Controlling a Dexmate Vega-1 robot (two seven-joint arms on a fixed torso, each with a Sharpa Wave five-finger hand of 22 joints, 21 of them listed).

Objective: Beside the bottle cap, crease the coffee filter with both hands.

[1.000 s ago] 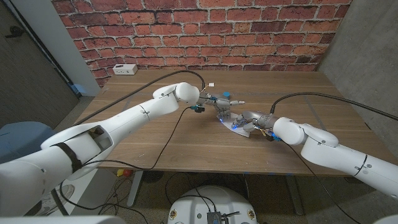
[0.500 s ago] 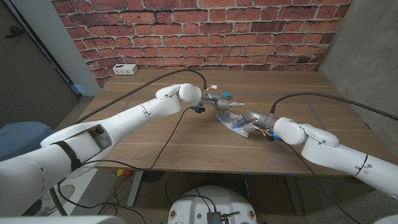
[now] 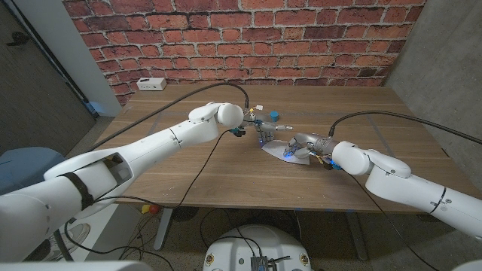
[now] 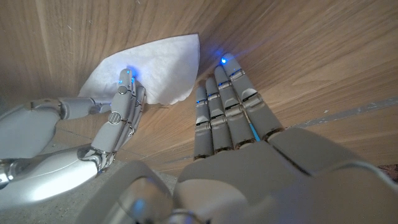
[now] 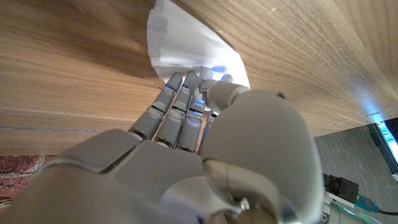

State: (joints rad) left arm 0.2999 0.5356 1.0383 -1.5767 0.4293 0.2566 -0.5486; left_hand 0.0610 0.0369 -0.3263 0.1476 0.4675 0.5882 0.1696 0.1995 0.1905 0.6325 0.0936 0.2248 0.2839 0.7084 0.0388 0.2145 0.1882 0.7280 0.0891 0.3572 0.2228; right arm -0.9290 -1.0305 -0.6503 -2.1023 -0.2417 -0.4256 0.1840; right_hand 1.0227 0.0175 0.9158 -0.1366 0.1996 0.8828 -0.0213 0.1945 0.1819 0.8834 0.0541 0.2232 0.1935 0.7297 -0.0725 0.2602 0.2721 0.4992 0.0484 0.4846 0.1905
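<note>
We are pressing our right hand (image 3: pixel 303 144) onto the coffee filter (image 4: pixel 152 68), left hand (image 3: pixel 263 128) extended beside it, holding nothing, near the bottle cap (image 3: pixel 273 116).

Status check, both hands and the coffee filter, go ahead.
Right hand pressing on coffee filter. Left hand open beside it, fingers extended. Bottle cap just behind, nothing in the way.

The wooden table (image 3: pixel 188 165) bears a white coffee filter (image 3: pixel 280 150), a blue bottle cap (image 3: pixel 274 116) and a white box (image 3: pixel 151 83).
</note>
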